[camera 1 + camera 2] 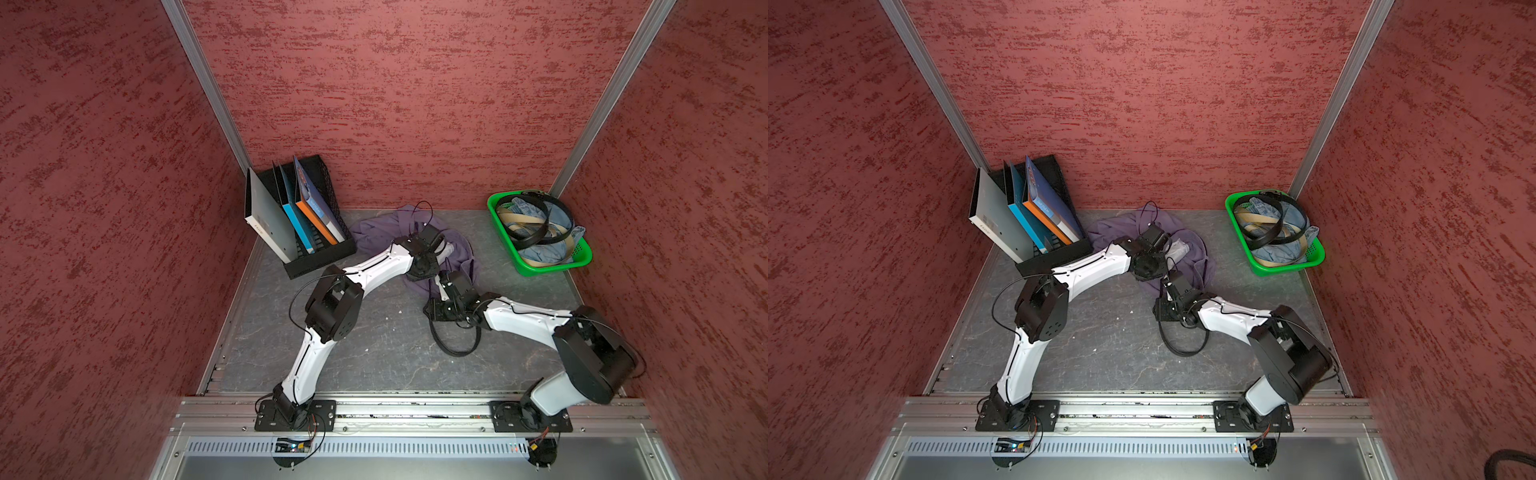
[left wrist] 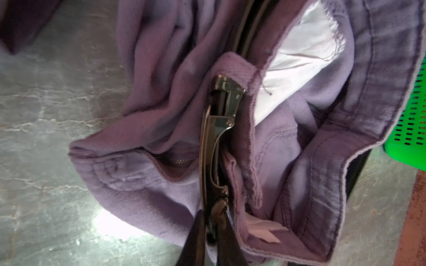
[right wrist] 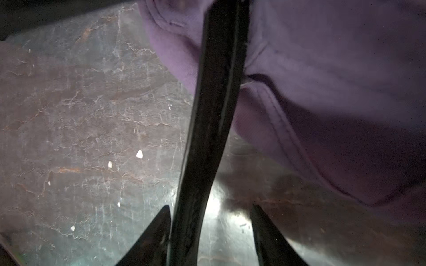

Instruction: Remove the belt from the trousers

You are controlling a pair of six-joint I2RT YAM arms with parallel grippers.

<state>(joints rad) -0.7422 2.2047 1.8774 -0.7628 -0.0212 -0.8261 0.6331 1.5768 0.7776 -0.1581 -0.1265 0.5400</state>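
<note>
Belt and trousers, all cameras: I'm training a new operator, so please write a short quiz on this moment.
1. True or false: the left gripper is shut on the belt buckle.
2. The right gripper is: A) shut and empty; B) open, with the belt strap between its fingers; C) shut on the strap.
3. What colour is the basket by the back wall?
Key: 1 true; 2 B; 3 green.

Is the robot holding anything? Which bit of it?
The left gripper pinches the belt at its buckle end. The right gripper is open and holds nothing; the belt only passes between its jaws.
</note>
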